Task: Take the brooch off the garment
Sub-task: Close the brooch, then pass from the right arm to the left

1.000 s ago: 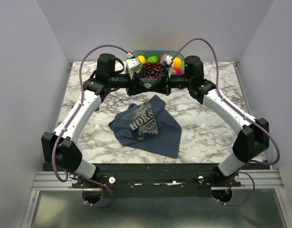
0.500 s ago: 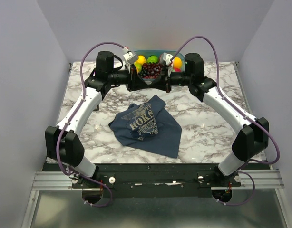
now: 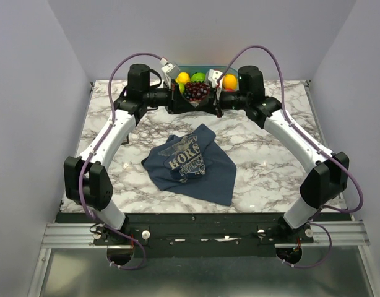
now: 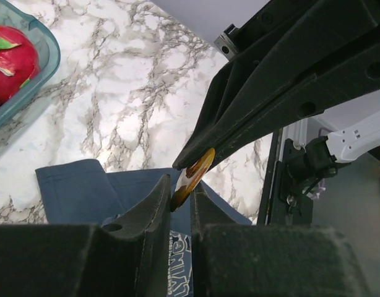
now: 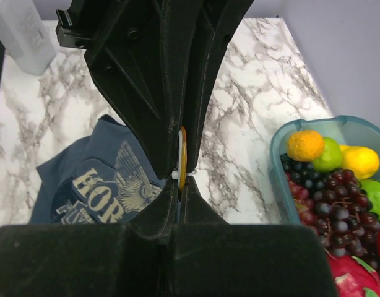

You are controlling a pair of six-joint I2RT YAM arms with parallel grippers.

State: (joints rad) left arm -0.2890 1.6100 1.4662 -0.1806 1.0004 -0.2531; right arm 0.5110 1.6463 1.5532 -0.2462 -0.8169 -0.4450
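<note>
The garment [image 3: 190, 167], dark slate-blue with a pale print, lies crumpled mid-table, also seen in the left wrist view [image 4: 78, 192] and right wrist view [image 5: 85, 185]. Both grippers meet tip to tip high above the table's back, in front of the fruit bin. The brooch [image 4: 191, 178], a small gold disc-like pin with a white part, is off the cloth and in the air. My right gripper [image 5: 181, 182] is shut on one end of the brooch [image 5: 182, 151]. My left gripper [image 4: 179, 189] has closed on the other end, both fingers touching it. The top view hides the brooch behind the grippers.
A teal bin [image 3: 234, 73] at the back edge holds grapes [image 3: 196, 91], an orange [image 5: 304, 145], a lime, lemons and a red fruit [image 4: 10, 59]. The marble table [image 3: 270, 154] lies bare on both sides of the shirt. Grey walls enclose three sides.
Both wrists have drifted a little toward the back, over the bin's front. The left jaws have narrowed onto the brooch. The right gripper has stayed shut on it.
</note>
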